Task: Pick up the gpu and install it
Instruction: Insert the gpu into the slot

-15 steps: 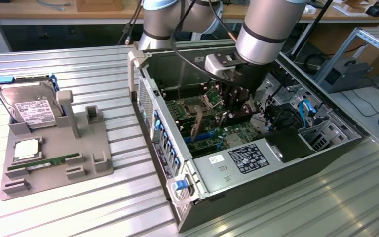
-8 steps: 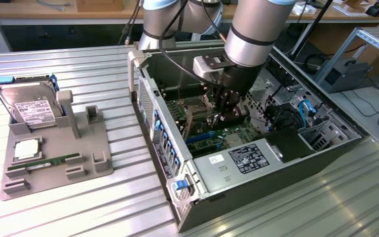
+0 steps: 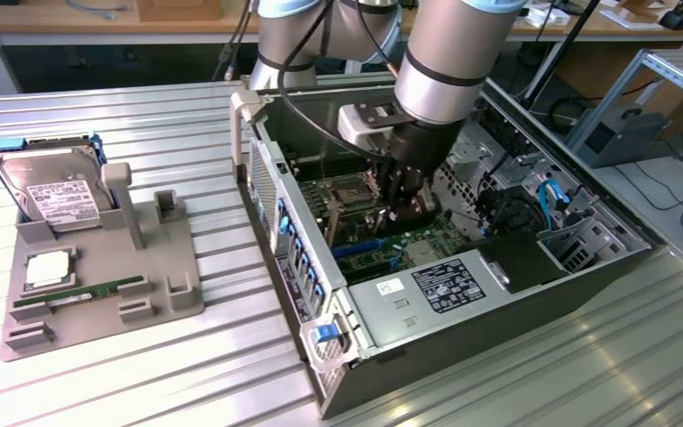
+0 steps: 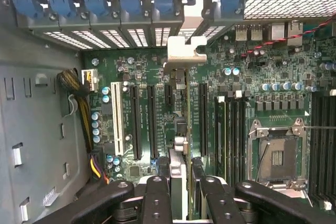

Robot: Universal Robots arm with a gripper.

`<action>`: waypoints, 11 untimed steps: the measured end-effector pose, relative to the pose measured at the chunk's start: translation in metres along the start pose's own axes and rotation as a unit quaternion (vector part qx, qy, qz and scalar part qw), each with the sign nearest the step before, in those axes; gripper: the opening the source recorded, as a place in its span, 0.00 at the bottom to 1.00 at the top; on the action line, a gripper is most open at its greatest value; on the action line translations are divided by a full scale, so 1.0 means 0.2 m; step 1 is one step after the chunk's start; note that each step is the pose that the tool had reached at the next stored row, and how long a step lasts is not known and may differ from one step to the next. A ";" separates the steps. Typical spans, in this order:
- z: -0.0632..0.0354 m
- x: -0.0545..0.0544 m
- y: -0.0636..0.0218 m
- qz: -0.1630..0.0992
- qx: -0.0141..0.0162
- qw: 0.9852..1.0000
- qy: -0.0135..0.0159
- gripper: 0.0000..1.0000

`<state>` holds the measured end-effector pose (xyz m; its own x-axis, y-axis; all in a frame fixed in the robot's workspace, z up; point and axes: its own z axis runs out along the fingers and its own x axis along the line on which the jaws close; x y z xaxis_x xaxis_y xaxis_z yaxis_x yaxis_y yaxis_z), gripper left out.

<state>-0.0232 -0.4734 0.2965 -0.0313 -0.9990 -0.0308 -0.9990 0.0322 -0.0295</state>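
Observation:
My gripper (image 3: 405, 197) is down inside the open computer case (image 3: 461, 294), over the green motherboard (image 4: 142, 72). It is shut on the gpu (image 4: 181, 129), which I see edge-on in the wrist view, running from between the black fingers (image 4: 156, 198) out to its silvery-beige bracket (image 4: 184, 51). That bracket sits right at the case's rear slot openings, below the blue clips (image 4: 126, 1). The card lines up with the black expansion slots (image 4: 151, 119); whether it is pressed into one I cannot tell. In the exterior view the gpu (image 3: 337, 222) hangs as a thin strip under the gripper.
On the exterior view's left a grey holder (image 3: 92, 285) carries a hard drive (image 3: 51, 191), a processor (image 3: 47, 267) and a green memory stick (image 3: 81, 292). Inside the case are the processor socket (image 4: 275, 153), memory slots (image 4: 231, 135) and a cable bundle (image 4: 79, 103).

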 end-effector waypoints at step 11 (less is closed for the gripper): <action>0.042 -0.05 0.088 0.002 0.000 1.000 0.000 0.27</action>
<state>-0.0402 -0.4618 0.2881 -0.0355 -0.9989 -0.0304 -0.9989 0.0364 -0.0294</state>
